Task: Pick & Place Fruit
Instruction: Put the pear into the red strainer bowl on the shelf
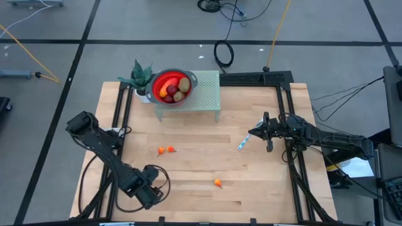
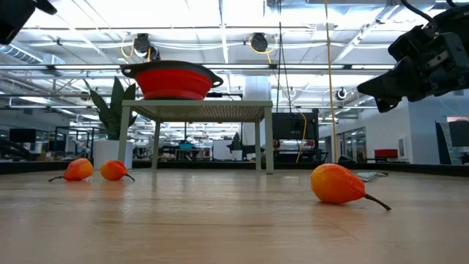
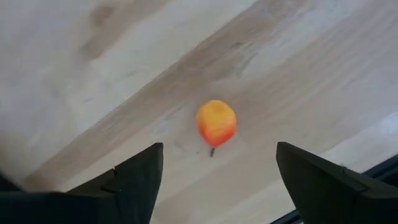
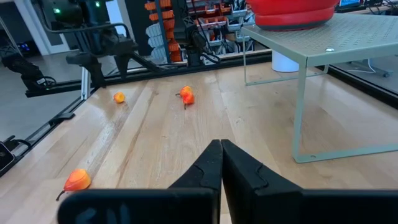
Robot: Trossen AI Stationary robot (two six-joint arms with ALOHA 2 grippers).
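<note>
We think the job is about half done. Some fruit already sits in the red bowl (image 1: 171, 86), up on the little green stand (image 1: 204, 94): dark red round ones and brownish-green ones. Four small orange fruits still lie on the counter (image 1: 207, 163): two close together (image 1: 166, 150) and two apart (image 1: 218, 183) nearer the front.

Our left end effector (image 1: 152, 194) is wide and holds nothing. It points at an orange fruit (image 3: 216, 123). That fruit is small, orange-red and has a thin stem.

Our right end effector (image 1: 251, 133) waits closed by the blue-and-white stick (image 1: 242, 142).
</note>
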